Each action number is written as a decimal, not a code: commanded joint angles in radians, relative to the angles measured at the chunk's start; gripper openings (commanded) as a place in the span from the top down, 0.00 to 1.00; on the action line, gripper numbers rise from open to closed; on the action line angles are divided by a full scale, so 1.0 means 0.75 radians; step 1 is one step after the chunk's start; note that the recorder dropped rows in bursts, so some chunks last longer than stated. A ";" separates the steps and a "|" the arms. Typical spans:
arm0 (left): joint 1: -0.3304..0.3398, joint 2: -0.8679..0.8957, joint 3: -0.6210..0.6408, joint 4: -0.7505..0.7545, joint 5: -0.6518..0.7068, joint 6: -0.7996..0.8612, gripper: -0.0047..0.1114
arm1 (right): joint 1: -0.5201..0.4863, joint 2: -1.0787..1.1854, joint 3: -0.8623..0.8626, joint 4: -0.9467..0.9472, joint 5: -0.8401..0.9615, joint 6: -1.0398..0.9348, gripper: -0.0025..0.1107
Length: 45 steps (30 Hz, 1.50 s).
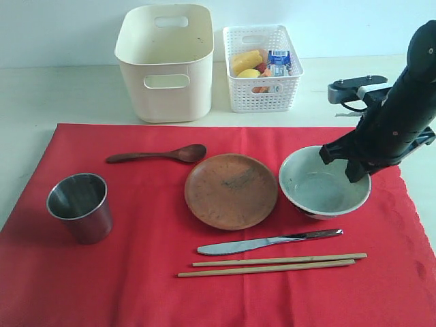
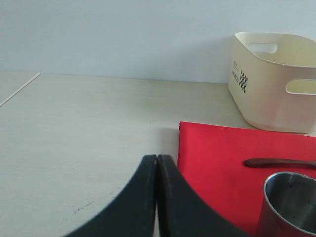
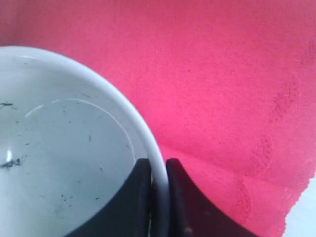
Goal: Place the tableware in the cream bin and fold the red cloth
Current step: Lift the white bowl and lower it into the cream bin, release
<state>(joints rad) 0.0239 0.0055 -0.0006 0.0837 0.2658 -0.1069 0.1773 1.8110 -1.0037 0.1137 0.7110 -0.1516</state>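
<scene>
A large red cloth (image 1: 136,272) covers the table front and carries the tableware. The pale grey-green bowl (image 1: 320,187) sits at the right; my right gripper (image 1: 355,170) is shut on its right rim (image 3: 159,165), one finger inside, one outside. A round brown plate (image 1: 231,190) lies in the middle, with a dark wooden spoon (image 1: 160,154) behind it to the left. At the left stands a steel cup (image 1: 80,206). A metal knife (image 1: 269,242) and wooden chopsticks (image 1: 272,264) lie in front. The cream bin (image 1: 165,61) stands behind the cloth. My left gripper (image 2: 157,159) is shut, empty, over bare table.
A white lattice basket (image 1: 262,85) with food pieces and a milk carton (image 1: 278,61) stands right of the cream bin. A black and white part of my right arm is above the table at the far right. Pale tabletop (image 2: 89,128) extends left of the cloth's edge.
</scene>
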 commanded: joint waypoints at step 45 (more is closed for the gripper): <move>-0.008 -0.007 0.001 -0.007 -0.001 -0.001 0.94 | 0.160 0.315 -0.871 1.450 -0.252 -1.097 0.98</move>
<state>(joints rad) 0.0239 0.0055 -0.0006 0.0837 0.2658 -0.1069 0.2688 1.9801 -1.5706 1.1821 0.5163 -0.9207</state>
